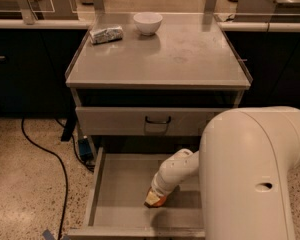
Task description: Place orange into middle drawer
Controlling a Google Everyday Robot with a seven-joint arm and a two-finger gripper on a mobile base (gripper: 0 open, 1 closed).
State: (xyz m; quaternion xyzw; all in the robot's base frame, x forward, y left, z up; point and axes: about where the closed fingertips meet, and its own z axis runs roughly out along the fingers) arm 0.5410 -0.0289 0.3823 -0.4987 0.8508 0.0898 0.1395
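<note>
The middle drawer (117,184) is pulled out below the cabinet, a wide shallow grey tray with low side walls. My gripper (153,200) reaches down into it from the white arm at the lower right, its tip close to the drawer floor near the middle. A bit of the orange (159,200) shows at the gripper tip, bright orange, low over or on the floor. The arm hides most of the fruit and the right part of the drawer.
A white bowl (147,23) and a crumpled silver foil packet (106,34) sit at the back of the cabinet top (185,59). The upper drawer front with a dark loop handle (157,120) is closed. A black cable (50,154) runs on the speckled floor at left.
</note>
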